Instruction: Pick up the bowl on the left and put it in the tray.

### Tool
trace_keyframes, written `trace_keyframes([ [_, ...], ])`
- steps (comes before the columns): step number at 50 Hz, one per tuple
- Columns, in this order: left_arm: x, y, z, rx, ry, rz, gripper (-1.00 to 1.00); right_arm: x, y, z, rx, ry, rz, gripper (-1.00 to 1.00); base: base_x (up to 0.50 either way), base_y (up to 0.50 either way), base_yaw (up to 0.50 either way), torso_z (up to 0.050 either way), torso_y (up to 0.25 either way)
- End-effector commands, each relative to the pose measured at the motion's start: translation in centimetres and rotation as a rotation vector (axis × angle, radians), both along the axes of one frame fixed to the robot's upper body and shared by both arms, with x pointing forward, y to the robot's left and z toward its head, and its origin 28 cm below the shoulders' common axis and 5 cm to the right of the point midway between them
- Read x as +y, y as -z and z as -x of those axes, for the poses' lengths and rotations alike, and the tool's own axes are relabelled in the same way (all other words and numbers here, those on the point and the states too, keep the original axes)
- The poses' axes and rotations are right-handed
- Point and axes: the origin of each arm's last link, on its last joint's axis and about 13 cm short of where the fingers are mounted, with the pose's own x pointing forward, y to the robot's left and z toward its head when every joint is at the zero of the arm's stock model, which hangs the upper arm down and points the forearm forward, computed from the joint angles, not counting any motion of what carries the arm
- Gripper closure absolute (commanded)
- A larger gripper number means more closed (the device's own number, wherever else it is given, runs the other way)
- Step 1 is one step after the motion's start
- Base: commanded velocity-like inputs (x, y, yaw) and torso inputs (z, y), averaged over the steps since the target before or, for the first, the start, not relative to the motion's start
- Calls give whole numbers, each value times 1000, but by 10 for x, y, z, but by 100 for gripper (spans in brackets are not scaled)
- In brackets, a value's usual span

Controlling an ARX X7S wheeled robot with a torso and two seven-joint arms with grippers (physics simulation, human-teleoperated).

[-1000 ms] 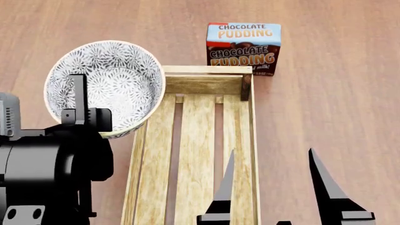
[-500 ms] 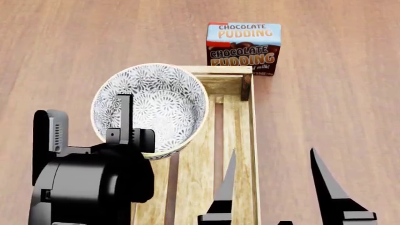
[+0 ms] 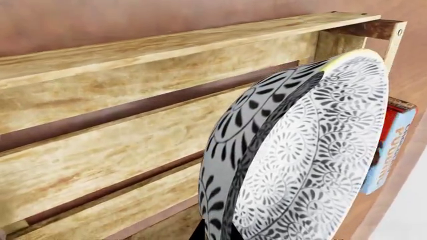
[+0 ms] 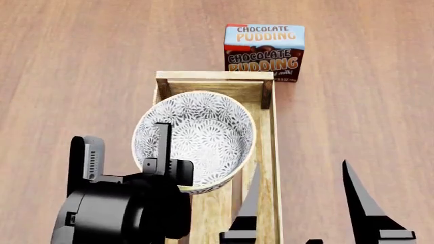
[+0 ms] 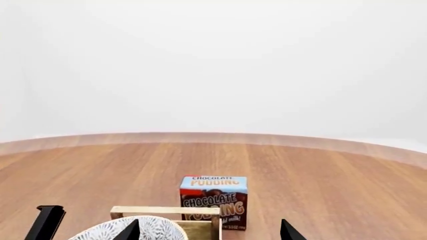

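Bowl (image 4: 196, 137) over tray (image 4: 268, 127), left fingers (image 4: 162, 145) part-hidden

The round, deep ceramic bowl (image 4: 203, 134), white with a dense grey-black floral pattern inside and out and a cream rim, sits over the far half of the tray, mouth upward and tipped a little, nearly as wide as the tray itself. The long rectangular light-wood tray (image 4: 266, 132), with slatted bottom, low sides and a raised end rail, lies lengthwise on the brown wooden counter (image 4: 81, 61); whether the bowl touches its slats cannot be told.
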Motion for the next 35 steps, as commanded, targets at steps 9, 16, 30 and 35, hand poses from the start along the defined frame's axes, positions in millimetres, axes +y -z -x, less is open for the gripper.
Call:
trace_keyframes([
  [9,-9,14,-15,-37,5,48,100,-4,-3,-1,-22,16,-13,-100,0,0,0,0,1],
  [16,-11,20,-19,-36,11,46,100,-5,-3,-1,-22,17,-13,-100,0,0,0,0,0],
  [30,-16,37,-29,-38,26,52,100,-5,-3,-1,-21,19,-14,-100,0,0,0,0,1],
  [35,-19,45,-31,-26,39,52,100,-5,-3,-1,-21,19,-13,-100,0,0,0,0,0],
])
